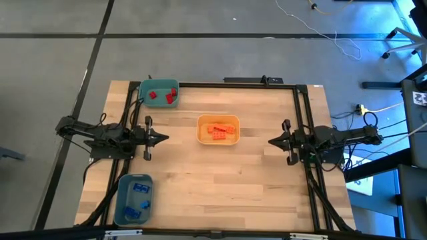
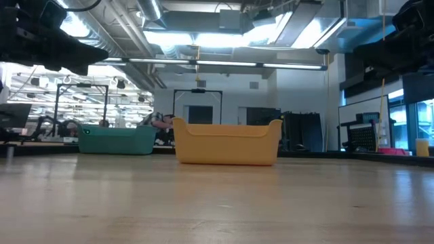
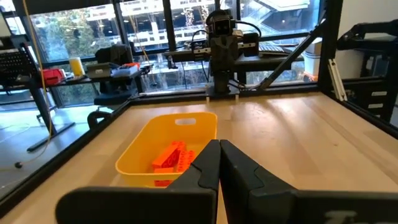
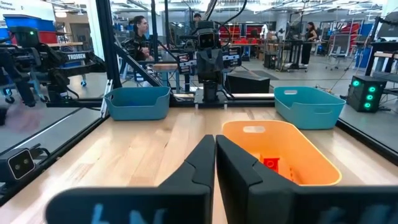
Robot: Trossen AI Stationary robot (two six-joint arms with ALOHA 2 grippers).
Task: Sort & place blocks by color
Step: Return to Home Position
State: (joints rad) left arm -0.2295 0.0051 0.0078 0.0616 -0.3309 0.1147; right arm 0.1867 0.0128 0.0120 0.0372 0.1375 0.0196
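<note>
Red blocks (image 1: 162,96) lie in the teal bin (image 1: 144,88) at the far left. Orange blocks (image 1: 220,131) lie in the yellow-orange bin (image 1: 200,131) at the table's middle, and also show in the left wrist view (image 3: 174,158). Blue blocks (image 1: 137,199) lie in the blue bin (image 1: 121,200) at the near left. My left gripper (image 1: 163,139) hovers at the table's left side, shut and holding nothing, and points level toward the yellow-orange bin. My right gripper (image 1: 272,141) hovers at the right side, shut and holding nothing, and points level at the same bin.
Black frame rails (image 1: 301,113) run along the table's far, left and right sides. Bare wood (image 1: 227,187) lies between the arms and toward the near edge. People (image 4: 138,28) show in the room beyond the table.
</note>
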